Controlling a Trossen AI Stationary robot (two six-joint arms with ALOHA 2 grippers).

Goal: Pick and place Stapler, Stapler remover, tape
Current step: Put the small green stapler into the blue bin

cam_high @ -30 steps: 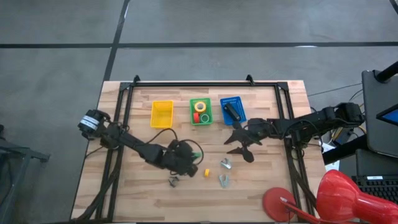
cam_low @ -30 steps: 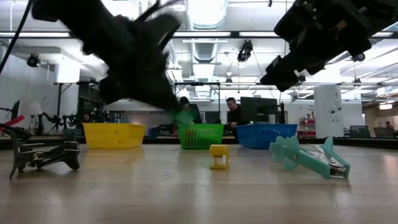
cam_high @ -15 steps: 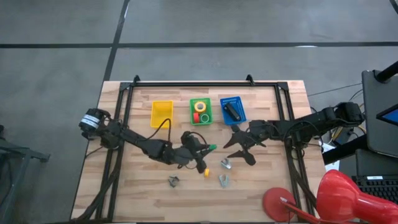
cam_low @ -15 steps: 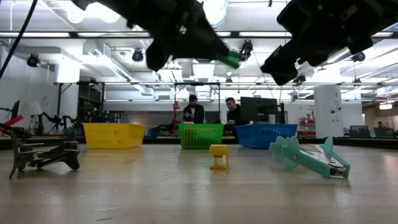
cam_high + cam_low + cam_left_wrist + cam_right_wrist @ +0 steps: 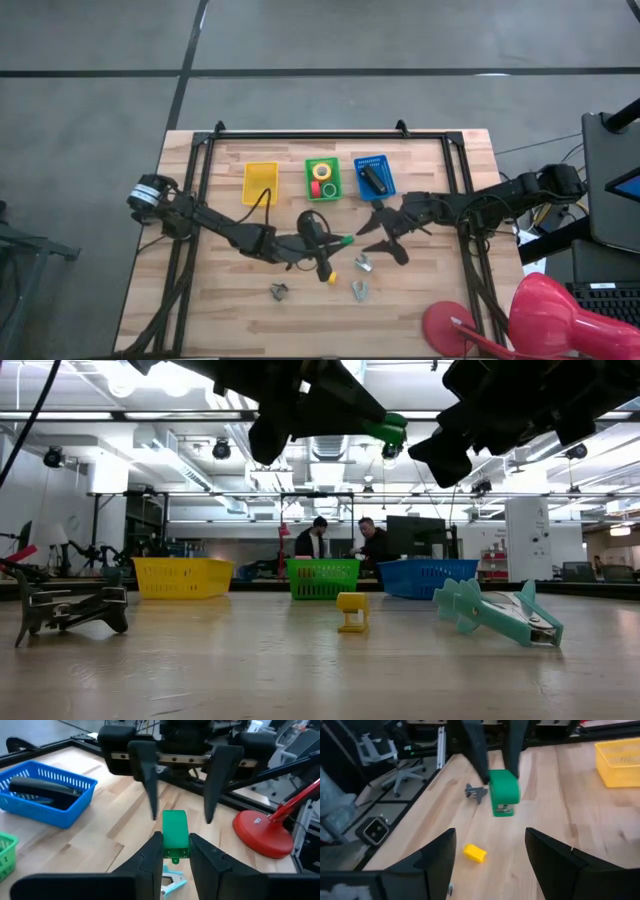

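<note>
Pinched in the left claw (image 5: pixel 335 241), above mid surface (image 5: pixel 220 300): a small green block (image 5: pixel 341 240), gripped at its near end, the far end jutting out free. Directly facing it, close but not touching: the right claw (image 5: pixel 368 232), fingers spread wide on either side of the block's line. Looks like a hand-over being set up, judging by the two claws nose to nose.

Already lying in the blue basket (image 5: pixel 386 188): the stapler (image 5: pixel 373 178). In the green basket (image 5: pixel 310 190): tape rolls (image 5: pixel 322 178), red, green and yellow ones visible. Nothing seen in the yellow basket (image 5: pixel 260 183). Left lying on the surface: a teal staple remover (image 5: pixel 497 612), a second pale one (image 5: pixel 359 290) near it, a dark staple remover (image 5: pixel 70 608) and a small yellow piece (image 5: pixel 351 612).

Handling, as a guess: the green block reads as light, rigid moulded plastic with smooth flat sides, so likely slippery under hard fingers. Best taken across the two broad flat faces of the free end, squarely, well clear of the left claw's fingertips. Risk of twisting or dropping if caught by a corner only.
</note>
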